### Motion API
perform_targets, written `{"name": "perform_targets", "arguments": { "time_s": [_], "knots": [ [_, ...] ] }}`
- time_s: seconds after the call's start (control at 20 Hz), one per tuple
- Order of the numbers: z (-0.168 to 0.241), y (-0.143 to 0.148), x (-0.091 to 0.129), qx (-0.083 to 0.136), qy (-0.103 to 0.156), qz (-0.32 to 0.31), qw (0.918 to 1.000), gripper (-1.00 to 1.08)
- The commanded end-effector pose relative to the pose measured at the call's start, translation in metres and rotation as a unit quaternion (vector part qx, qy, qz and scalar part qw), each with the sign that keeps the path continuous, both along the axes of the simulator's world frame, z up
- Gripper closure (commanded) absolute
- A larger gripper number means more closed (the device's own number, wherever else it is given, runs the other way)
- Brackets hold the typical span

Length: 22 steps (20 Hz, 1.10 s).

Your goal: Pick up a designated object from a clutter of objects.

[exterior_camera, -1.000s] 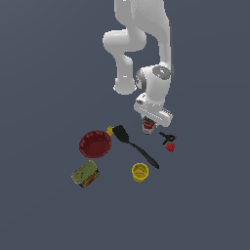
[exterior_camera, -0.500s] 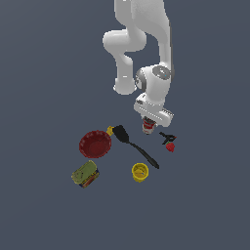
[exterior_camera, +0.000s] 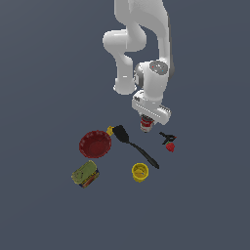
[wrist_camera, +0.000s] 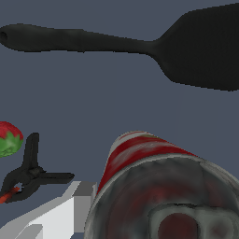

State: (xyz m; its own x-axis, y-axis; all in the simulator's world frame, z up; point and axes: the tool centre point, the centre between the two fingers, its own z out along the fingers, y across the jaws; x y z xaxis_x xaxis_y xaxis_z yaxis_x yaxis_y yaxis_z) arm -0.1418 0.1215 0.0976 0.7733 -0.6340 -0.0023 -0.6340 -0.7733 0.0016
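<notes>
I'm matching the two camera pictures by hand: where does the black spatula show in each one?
Exterior view: the black spatula lies mid-scene, slanting between the red bowl and the yellow cup.
Wrist view: the black spatula runs across the picture beyond the red-and-white can.
Shared landmark: the black clamp beside the strawberry.

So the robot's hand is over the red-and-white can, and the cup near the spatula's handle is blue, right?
Almost. The cup is yellow, not blue, as the exterior view shows. The rest holds: it sits near the handle end of the black spatula, and the gripper is over the red-and-white can.
</notes>
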Motion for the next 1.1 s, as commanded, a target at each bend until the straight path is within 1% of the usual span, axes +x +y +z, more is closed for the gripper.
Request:
{"name": "perform_targets", "arguments": {
  "time_s": [0.0,0.4,1.05],
  "knots": [
    [0.012,-0.007,0.002,0.001,-0.002,0.000,1.0000,1.08],
    [0.063,-0.041,0.005,0.003,-0.001,0.000,1.0000,1.08],
    [0.171,-0.114,0.013,0.003,-0.001,0.000,1.0000,1.08]
  ]
}}
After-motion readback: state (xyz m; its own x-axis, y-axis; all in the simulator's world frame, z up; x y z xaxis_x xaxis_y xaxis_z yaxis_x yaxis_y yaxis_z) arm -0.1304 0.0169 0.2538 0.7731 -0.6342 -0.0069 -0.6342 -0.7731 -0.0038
